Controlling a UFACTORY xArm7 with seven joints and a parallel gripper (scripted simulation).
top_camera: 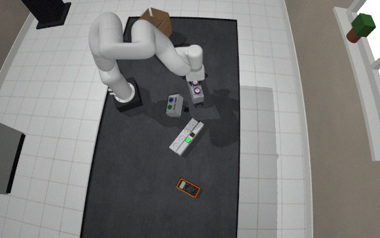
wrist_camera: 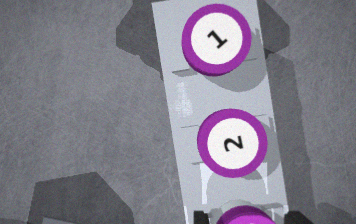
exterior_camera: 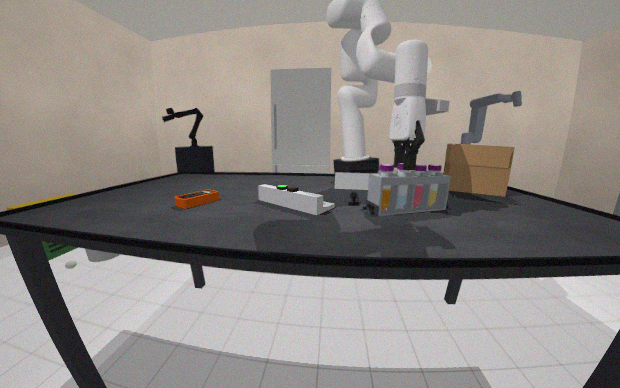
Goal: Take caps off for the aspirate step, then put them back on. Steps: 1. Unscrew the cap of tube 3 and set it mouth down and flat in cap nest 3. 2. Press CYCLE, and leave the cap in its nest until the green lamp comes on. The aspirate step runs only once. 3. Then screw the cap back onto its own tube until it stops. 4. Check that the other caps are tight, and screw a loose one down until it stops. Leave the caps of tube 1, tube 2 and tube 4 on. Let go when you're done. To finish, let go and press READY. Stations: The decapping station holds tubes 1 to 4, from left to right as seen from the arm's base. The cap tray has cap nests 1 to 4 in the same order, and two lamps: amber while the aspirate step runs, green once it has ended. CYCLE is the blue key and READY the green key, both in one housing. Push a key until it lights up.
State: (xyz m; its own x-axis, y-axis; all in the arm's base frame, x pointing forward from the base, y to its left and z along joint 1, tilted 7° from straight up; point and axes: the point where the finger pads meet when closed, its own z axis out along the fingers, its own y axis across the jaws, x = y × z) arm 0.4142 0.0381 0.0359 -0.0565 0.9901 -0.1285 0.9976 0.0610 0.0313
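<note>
The decapping station [top_camera: 196,92] stands by the arm's wrist, and it also shows in the exterior view [exterior_camera: 408,193]. In the wrist view the purple caps of tube 1 [wrist_camera: 216,39] and tube 2 [wrist_camera: 232,143] sit on their tubes. The cap of tube 3 [wrist_camera: 245,215] sits on its tube at the bottom edge. My gripper [wrist_camera: 246,218] [exterior_camera: 409,160] is open, with one dark finger on each side of that cap. Tube 4 is hidden in the wrist view. The cap tray [top_camera: 186,137] shows its green lamp [top_camera: 187,140] lit and its amber lamp [top_camera: 192,134] dark. Its nests look empty.
The key housing [top_camera: 174,105] with the blue key [top_camera: 171,99] and the green key [top_camera: 169,107] stands left of the station. An orange multimeter [top_camera: 187,188] lies near the front. A cardboard box [top_camera: 157,20] stands at the back.
</note>
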